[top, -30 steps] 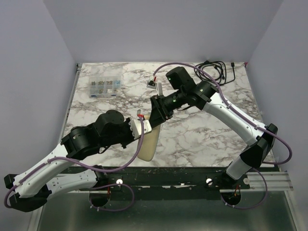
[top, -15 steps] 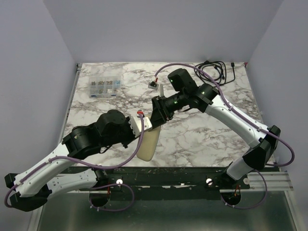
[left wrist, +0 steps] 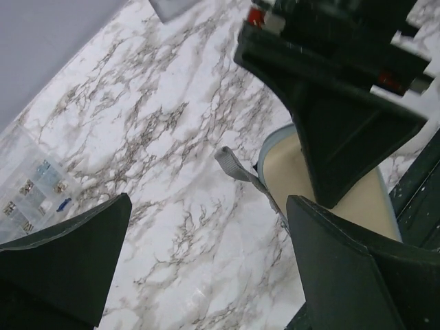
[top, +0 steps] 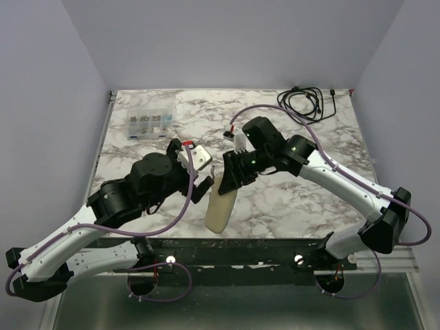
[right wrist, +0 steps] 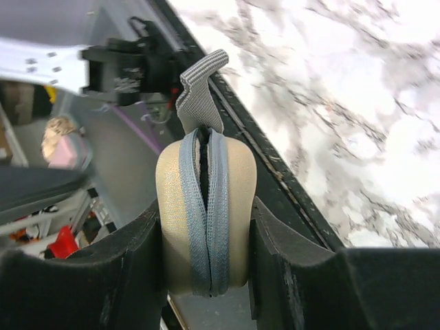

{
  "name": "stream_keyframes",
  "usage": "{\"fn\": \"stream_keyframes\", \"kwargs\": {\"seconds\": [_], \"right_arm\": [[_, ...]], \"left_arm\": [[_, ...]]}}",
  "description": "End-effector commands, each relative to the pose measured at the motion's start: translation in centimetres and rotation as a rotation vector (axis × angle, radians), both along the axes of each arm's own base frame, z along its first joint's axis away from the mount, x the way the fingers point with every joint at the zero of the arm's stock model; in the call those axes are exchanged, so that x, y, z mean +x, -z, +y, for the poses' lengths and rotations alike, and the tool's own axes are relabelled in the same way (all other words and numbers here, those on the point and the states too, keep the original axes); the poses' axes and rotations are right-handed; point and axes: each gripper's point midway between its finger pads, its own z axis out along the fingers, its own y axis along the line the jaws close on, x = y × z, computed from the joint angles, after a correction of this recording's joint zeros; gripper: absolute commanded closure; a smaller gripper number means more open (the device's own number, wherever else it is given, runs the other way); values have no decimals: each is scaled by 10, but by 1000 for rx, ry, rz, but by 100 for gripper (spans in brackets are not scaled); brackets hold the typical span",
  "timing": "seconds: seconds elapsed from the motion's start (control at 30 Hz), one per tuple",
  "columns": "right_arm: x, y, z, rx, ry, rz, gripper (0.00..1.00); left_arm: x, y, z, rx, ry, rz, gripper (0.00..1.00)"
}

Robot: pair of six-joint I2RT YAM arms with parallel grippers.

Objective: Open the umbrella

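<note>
The right gripper (top: 227, 182) is clamping the upper end of the sleeved umbrella (top: 221, 210). Its two fingers (right wrist: 124, 275) are pressing on either side of the cream-beige bundle. A grey zipper seam is running up the bundle's middle, and a grey strap (right wrist: 199, 86) is sticking out past the fingers. The umbrella is held in the air above the front of the marble table (top: 295, 196), with its far end reaching toward the near edge.

The left gripper (top: 201, 170) is standing wide open just to the left of the umbrella's held end, and nothing is sitting between its jaws. In the left wrist view the bundle is showing beyond the right-hand fingertip (left wrist: 357, 275), with mostly bare marble in the gap.

A small clear compartment box (top: 146, 125) is resting at the far left of the table. A coiled black cable (top: 309, 101) is lying at the far right. Both are well apart from the umbrella.
</note>
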Motion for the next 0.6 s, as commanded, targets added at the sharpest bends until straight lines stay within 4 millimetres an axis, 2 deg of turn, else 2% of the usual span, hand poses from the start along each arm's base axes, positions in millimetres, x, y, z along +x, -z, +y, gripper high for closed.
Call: {"fn": "stream_keyframes", "kwargs": {"seconds": [0.0, 0.17, 0.33, 0.47, 0.57], "right_arm": [[27, 17, -9, -69, 200, -25, 99], [38, 44, -17, -184, 278, 21, 99], [51, 71, -24, -333, 345, 65, 99], [57, 86, -23, -406, 346, 87, 99], [66, 90, -19, -424, 353, 80, 99]], "left_arm": [[7, -37, 6, -181, -136, 4, 1], [-3, -27, 11, -176, -185, 136, 1], [-28, -20, 6, -185, -148, 304, 1], [-39, -7, -1, -288, -202, 457, 1], [-48, 13, -5, -318, -232, 558, 2]]}}
